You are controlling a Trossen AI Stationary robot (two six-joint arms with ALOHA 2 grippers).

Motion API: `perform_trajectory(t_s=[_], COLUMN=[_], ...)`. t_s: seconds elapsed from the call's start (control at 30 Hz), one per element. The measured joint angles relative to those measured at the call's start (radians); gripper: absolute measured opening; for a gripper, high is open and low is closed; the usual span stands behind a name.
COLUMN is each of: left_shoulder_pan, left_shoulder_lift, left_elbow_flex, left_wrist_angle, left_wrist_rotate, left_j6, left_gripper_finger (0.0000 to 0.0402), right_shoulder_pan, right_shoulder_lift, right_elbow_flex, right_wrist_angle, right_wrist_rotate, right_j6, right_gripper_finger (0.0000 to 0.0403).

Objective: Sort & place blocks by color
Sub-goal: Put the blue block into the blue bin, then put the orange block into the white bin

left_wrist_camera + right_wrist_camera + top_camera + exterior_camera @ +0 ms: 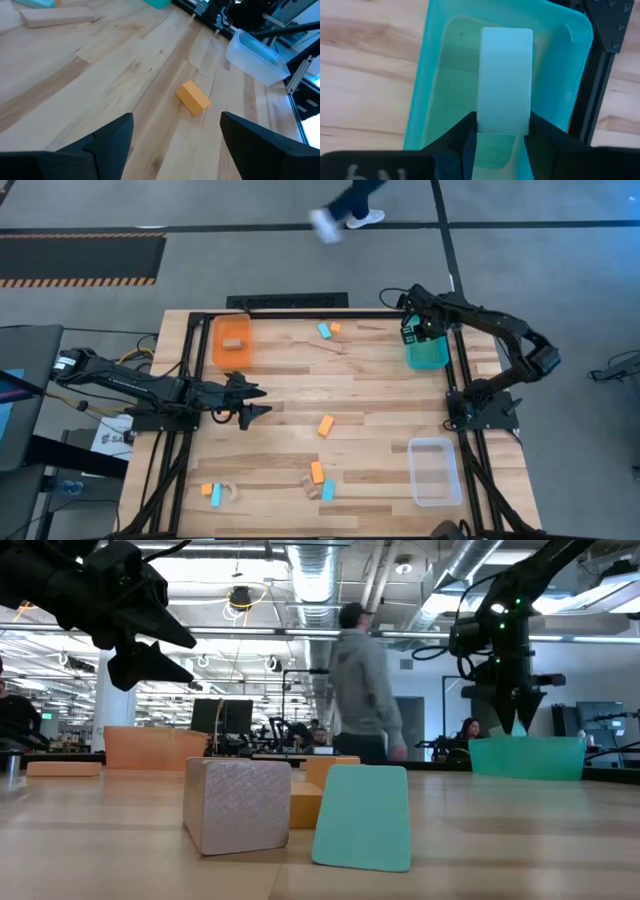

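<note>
One pale-blue oblong block (505,80) clamped in right end effector (501,131) over teal tray (432,75); left end effector (172,131) wide.

One camera looks straight down on the whole table (330,395), one sits level at its surface facing the room, and the left wrist camera looks slantwise across the table, the right one closely down, the right sharing the teal tray (432,85) with both.

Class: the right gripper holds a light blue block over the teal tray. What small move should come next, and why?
Probably open the right gripper: its fingers pinch the light blue oblong block directly above the teal plastic tray, the matching colour, so releasing should drop it inside.
</note>
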Motion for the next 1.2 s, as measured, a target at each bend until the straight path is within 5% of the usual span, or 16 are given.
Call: perform_trajectory(t_s=[0.33, 0.73, 0.9, 1.2], left_shoulder_pan=[0.0, 0.0, 0.0, 0.0], left_shoulder_lift=[0.0, 0.0, 0.0, 0.0], left_elbow_flex=[0.0, 0.0, 0.0, 0.0], left_wrist_angle=[-0.001, -0.117, -0.134, -0.131], left_wrist_rotate=[-0.011, -0.011, 0.003, 0.046], left_j6=[-0.02, -0.005, 0.014, 0.127], left_gripper_finger=[0.0286, 0.0286, 0.0286, 0.0286], right_shoulder_pan=[-0.004, 0.06, 0.177, 0.548], right_shoulder_lift=[0.032, -0.125, -0.218, -0.269], right_elbow_flex=[0.0, 0.0, 0.0, 0.0], right_wrist_angle=[0.027, 0.033, 0.056, 0.233], right_wrist_rotate=[-0.012, -0.072, -0.117, -0.136], right_j6=[-0.046, -0.07, -0.007, 0.08], right_gripper_finger=[0.0257, 0.0264, 0.0264, 0.0265])
